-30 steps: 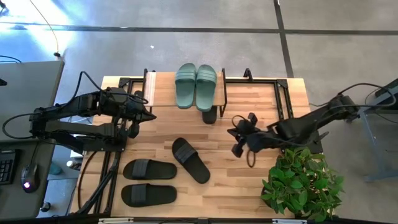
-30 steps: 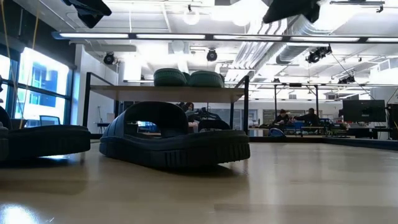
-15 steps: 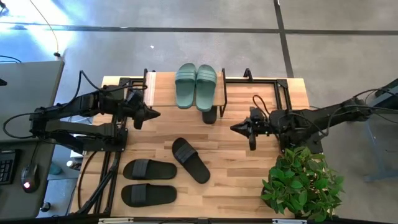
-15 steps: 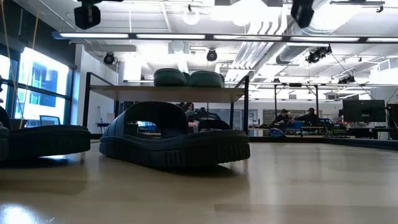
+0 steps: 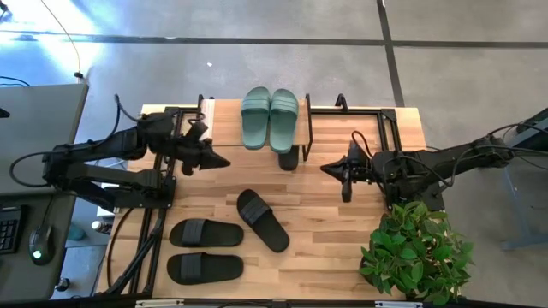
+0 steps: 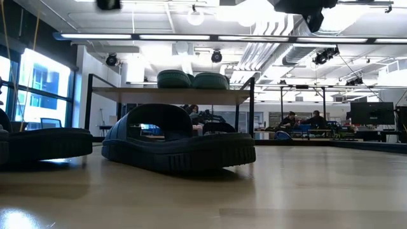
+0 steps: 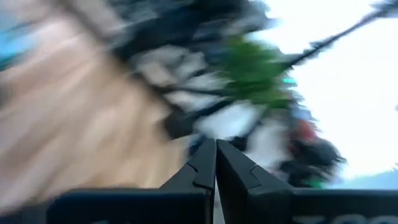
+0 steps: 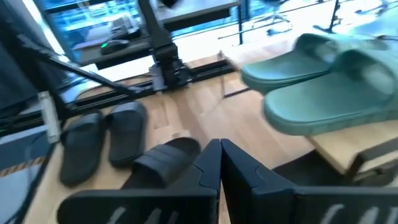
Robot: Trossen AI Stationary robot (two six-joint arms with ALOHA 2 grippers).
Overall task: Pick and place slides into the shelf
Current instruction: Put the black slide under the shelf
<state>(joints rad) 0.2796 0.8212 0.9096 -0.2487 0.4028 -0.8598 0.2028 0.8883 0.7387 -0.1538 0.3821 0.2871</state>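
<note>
**A:** Where do the slides sit?

**B:** In the high view, the sage-green pair (image 5: 270, 118) lies side by side on the top board of the shelf (image 5: 210, 115) at 12 o'clock on the surface (image 5: 360, 257). One black slide (image 5: 288, 157) pokes out from under the shelf, just below the green pair. Another black slide (image 5: 262, 220) lies tilted near the middle of the surface, and a black pair (image 5: 205, 250) lies side by side at about 7 o'clock, close to the front edge.

**A:** And the left end effector?

**B:** The left end effector (image 5: 224, 162) hangs above the surface at about 9 o'clock, pointing toward the middle, apart from every slide. Its wrist view is blurred, yet its fingers (image 7: 205, 165) show pressed together with nothing between them.

**A:** The right one?

**B:** The right end effector (image 5: 325, 168) is at about 3 o'clock, tip toward the shelf, near the black slide under it but not touching. Its fingers (image 8: 210, 165) are also pressed together and empty. Past them its wrist view shows the green pair on the board, the tilted black slide and the black pair.

**A:** Anything else?

**B:** A potted plant (image 5: 417, 252) stands at 4 o'clock. The low view shows a black slide (image 6: 178, 143) close up, the green pair atop the shelf, and people (image 6: 316, 118) seated far back in the room.
</note>
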